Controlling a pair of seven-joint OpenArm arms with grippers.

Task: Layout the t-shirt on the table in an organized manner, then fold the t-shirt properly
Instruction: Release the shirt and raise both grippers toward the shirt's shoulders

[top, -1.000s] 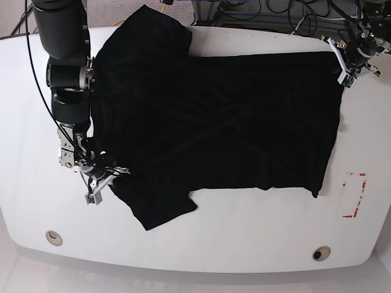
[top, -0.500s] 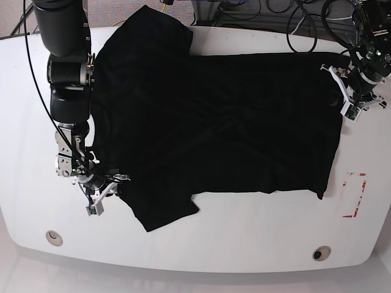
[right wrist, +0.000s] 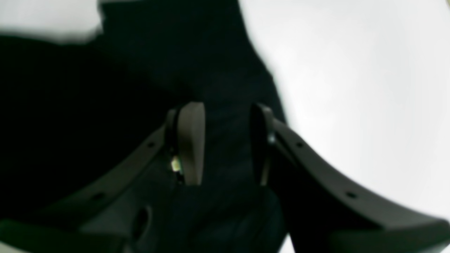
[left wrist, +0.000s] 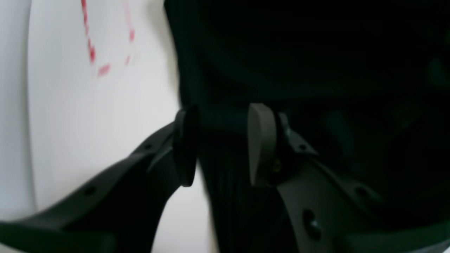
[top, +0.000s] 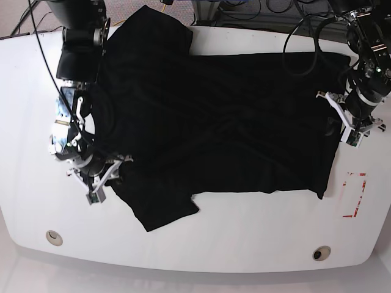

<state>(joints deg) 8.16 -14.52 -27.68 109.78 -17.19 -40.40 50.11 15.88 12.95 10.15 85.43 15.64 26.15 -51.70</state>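
I have both grippers, left [left wrist: 219, 147] and right [right wrist: 225, 144], parted above t-shirt [top: 214, 122] edges at three and nine o'clock, ready to fold.

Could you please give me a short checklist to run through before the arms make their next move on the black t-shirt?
1. Plain black short-sleeved cloth t-shirt spread out on the glossy white table: ok, though wrinkled.
2. Far sleeve fully on the table: not ok, it reaches past the far edge.
3. Left gripper placed at the shirt's hem edge: ok; jaws apart high above the dark cloth.
4. Right gripper placed at the near sleeve side: ok; jaws apart over cloth.
5. Either gripper actually pinching cloth: no, both are parted above the cloth.
6. Red tape rectangle uncovered by cloth: ok.
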